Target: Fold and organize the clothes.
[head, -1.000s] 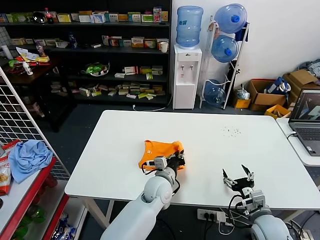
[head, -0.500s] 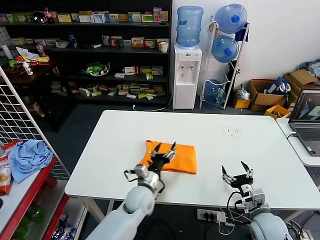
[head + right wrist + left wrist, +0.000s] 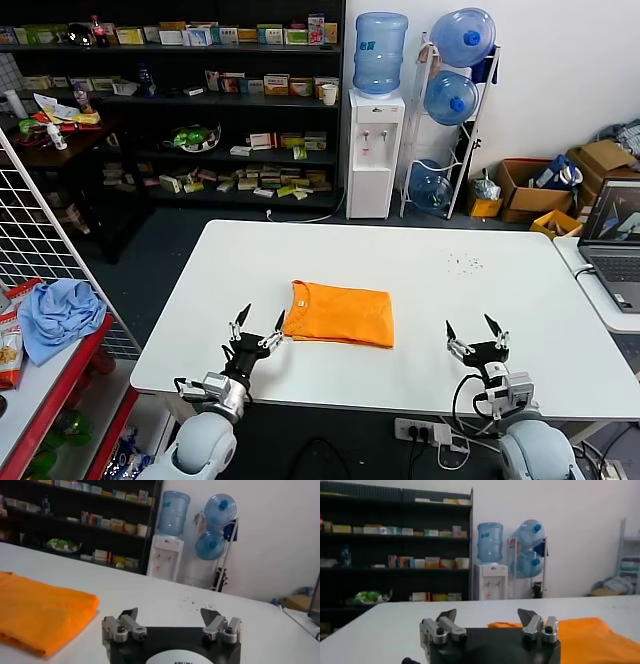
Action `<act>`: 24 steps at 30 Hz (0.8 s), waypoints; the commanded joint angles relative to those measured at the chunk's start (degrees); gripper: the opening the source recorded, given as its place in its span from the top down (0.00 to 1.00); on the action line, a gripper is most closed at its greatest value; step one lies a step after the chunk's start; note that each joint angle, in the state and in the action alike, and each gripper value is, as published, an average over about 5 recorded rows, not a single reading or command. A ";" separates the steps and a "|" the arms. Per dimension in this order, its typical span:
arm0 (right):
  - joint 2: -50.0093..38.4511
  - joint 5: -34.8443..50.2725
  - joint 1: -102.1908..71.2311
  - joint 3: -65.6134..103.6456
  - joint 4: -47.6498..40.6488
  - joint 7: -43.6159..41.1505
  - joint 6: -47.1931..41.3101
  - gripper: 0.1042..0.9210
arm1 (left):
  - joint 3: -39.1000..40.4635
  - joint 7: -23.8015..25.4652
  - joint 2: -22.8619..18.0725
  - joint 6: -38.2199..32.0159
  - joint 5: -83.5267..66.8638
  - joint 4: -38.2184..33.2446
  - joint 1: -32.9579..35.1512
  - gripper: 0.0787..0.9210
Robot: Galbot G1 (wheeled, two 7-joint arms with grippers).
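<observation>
The clothes, one bright orange T-shirt [image 3: 341,314], lie folded into a flat rectangle near the middle of the white table [image 3: 430,260]; no lettering shows. My left gripper [image 3: 258,325] hovers open and empty just off the shirt's left front corner, near the table's front edge. In the left wrist view the left gripper [image 3: 487,616] points over the table with the orange T-shirt [image 3: 585,635] lying beyond one finger. My right gripper [image 3: 476,333] waits open and empty at the front right. The right wrist view shows the right gripper [image 3: 170,615] with the orange T-shirt [image 3: 40,612] off to one side.
A light blue cloth [image 3: 58,315] lies on a red rack beside a wire grid at the left. A laptop [image 3: 617,250] sits on a side table at the right. Shelves, a water dispenser [image 3: 373,150] and spare bottles stand behind the table.
My left gripper let go of the shirt, opened wide and drew back left and toward the front edge. The shirt now lies flat and folded. The right arm barely moved.
</observation>
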 commanded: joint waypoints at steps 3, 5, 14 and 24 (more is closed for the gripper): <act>3.97 -1.71 0.72 1.66 0.92 -3.14 -1.05 0.12 | -6.75 0.36 0.92 -0.01 11.13 -0.82 4.87 0.12; 4.67 -2.45 0.83 2.14 1.89 -3.94 -2.89 0.12 | -7.67 1.56 0.57 2.06 10.94 -1.57 5.40 0.12; 8.72 -3.76 1.21 5.45 3.23 -5.67 -6.57 0.12 | -10.20 3.83 -1.02 7.96 12.14 -2.96 5.41 0.12; 8.55 -3.87 0.57 5.97 3.74 -5.98 -6.55 0.12 | -9.66 3.99 -0.95 8.43 12.54 -3.39 5.29 0.12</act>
